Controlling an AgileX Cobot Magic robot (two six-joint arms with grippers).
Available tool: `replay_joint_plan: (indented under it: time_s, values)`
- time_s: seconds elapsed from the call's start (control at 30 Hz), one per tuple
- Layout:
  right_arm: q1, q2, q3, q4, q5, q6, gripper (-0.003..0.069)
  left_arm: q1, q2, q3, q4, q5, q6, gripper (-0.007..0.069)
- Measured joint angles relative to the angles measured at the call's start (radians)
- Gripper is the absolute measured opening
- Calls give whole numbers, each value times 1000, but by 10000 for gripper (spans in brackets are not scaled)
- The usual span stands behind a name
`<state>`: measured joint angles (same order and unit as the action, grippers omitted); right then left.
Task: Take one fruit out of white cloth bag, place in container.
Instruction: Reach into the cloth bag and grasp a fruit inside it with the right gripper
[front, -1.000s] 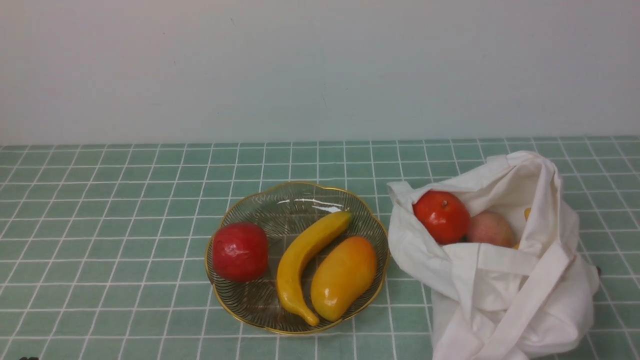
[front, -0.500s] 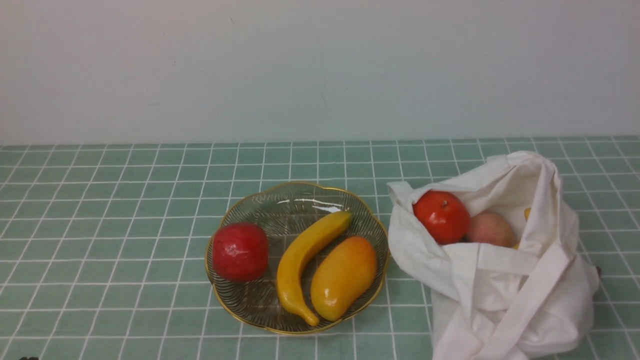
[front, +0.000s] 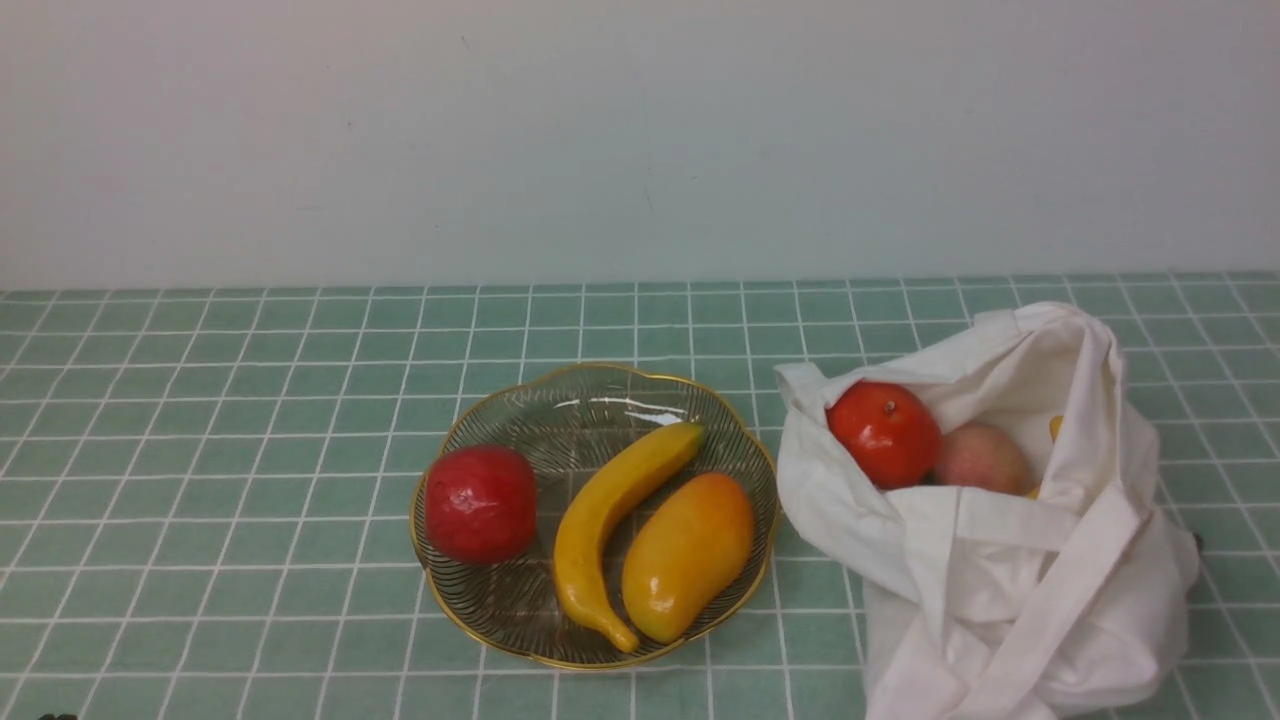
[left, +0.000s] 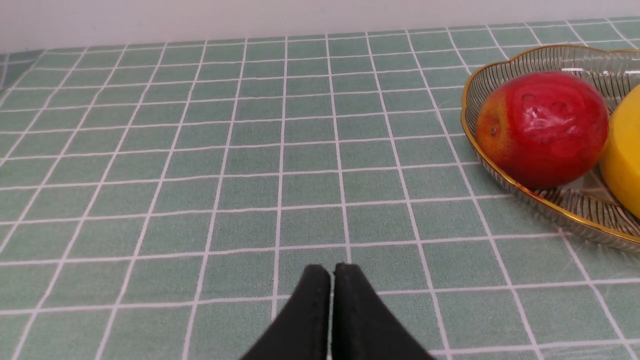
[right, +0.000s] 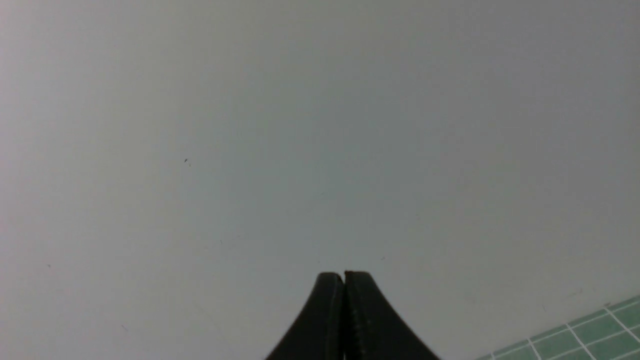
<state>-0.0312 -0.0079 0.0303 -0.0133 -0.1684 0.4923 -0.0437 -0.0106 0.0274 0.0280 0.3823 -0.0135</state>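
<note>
the left gripper (left: 332, 272) hangs low over the green checked tablecloth (front: 200, 450), its two black fingers pressed together with nothing between them; the dish edge lies off to one side of it, apart.

the container (front: 590, 410) sits near the middle of the cloth. it holds a dark crimson fruit (front: 481, 503) at its left side, then a yellow banana (front: 610, 510) lying slantwise, stem end toward the near edge and tip toward the far right, then a yellow-orange mango (front: 688, 555) beside it on much the same slant.

just right of the dish, the white cloth bag (front: 1000, 600) slumps on the cloth, its mouth gaping up and to the left, its body running toward the near right, a wide strap draped across the front.

the fruit (front: 883, 432) rests inside the bag's mouth at the left, against the fabric. it is round, so no long axis shows; its brown stem dimple faces up. a pale pinkish fruit (front: 980, 458) touches it on the right, and a sliver of something yellow (front: 1054, 427) peeks beyond.

the right gripper (right: 344, 280) has its fingers closed on each other, empty, facing the plain wall (right: 300, 125).
</note>
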Motion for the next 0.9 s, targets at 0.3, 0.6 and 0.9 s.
replay_joint_plan:
  time_s: [0.3,0.6,0.9]
  values:
    - [56,105,-370,-210,168,121,-15,0,0,0,0,0,0,-8]
    - [281,655,-847,-261,957,-82,-15,0,0,0,0,0,0,-8]
    - [389,1247,-1146,114,1349,-534,-15,0,0,0,0,0,0,-8]
